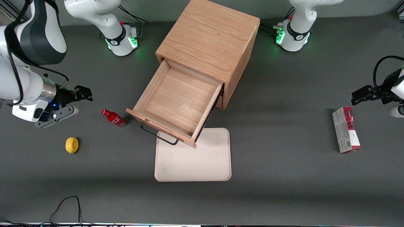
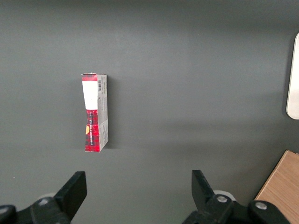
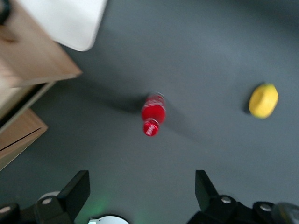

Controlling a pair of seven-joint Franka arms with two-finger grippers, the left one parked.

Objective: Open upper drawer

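The upper drawer (image 1: 176,101) of the oak cabinet (image 1: 208,44) stands pulled far out, its plain wooden tray bare inside. Its thin black wire handle (image 1: 157,134) hangs over the cream tray. The lower drawer is hidden under it in the front view. My gripper (image 1: 82,93) is open and empty, well away from the drawer toward the working arm's end of the table, above the bare tabletop. In the right wrist view my gripper (image 3: 142,186) is spread wide, with the drawer's corner (image 3: 37,60) off to one side.
A cream tray (image 1: 193,157) lies on the table in front of the cabinet. A red bottle (image 1: 114,118) stands beside the drawer, also in the right wrist view (image 3: 153,113). A yellow lemon (image 1: 72,145) sits nearer the front camera. A red-and-white box (image 1: 346,130) lies toward the parked arm's end.
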